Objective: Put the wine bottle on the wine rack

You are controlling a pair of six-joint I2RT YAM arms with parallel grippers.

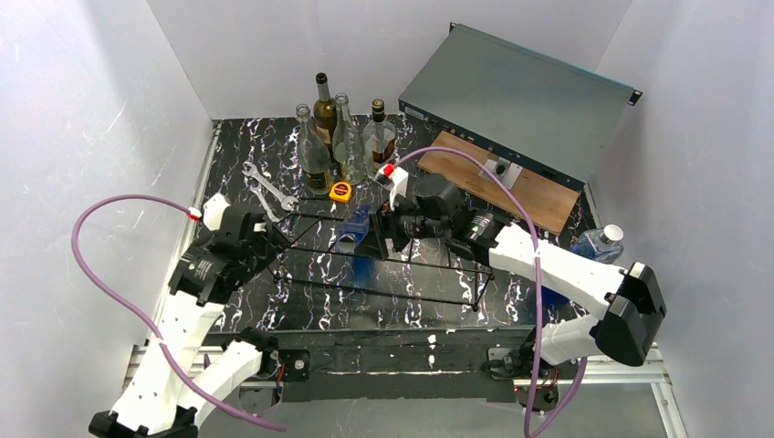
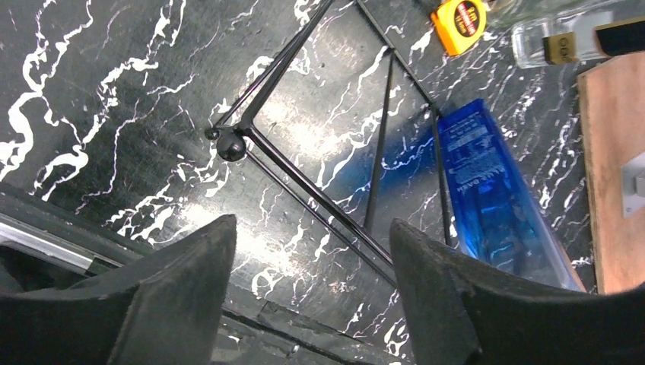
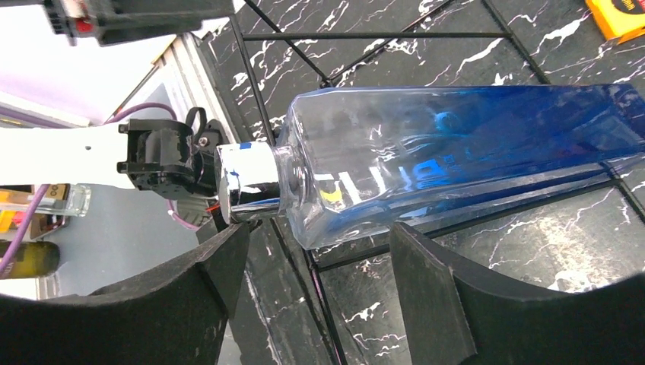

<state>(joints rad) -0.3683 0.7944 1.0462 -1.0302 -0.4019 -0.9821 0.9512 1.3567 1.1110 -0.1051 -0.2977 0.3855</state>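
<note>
A square blue glass wine bottle [image 1: 354, 234] with a silver cap lies on its side across the left part of the wine rack [image 1: 402, 260], a low frame of thin black rods. In the right wrist view the wine bottle [image 3: 456, 144] rests on the rods [image 3: 365, 35] just beyond my right gripper [image 3: 316, 255], which is open and not around it. My left gripper [image 2: 312, 251] is open and empty over the rack's near left corner [image 2: 230, 144], with the wine bottle [image 2: 494, 198] off to its right. In the top view the left gripper [image 1: 274, 245] and right gripper [image 1: 388, 228] flank the bottle.
Several upright bottles [image 1: 327, 137] stand at the back, with a yellow tape measure [image 1: 340, 191] and a wrench [image 1: 269, 187] in front of them. A wooden board [image 1: 511, 182] and a grey metal case [image 1: 520, 91] fill the back right. A second blue glass bottle [image 1: 598, 245] lies at the right edge.
</note>
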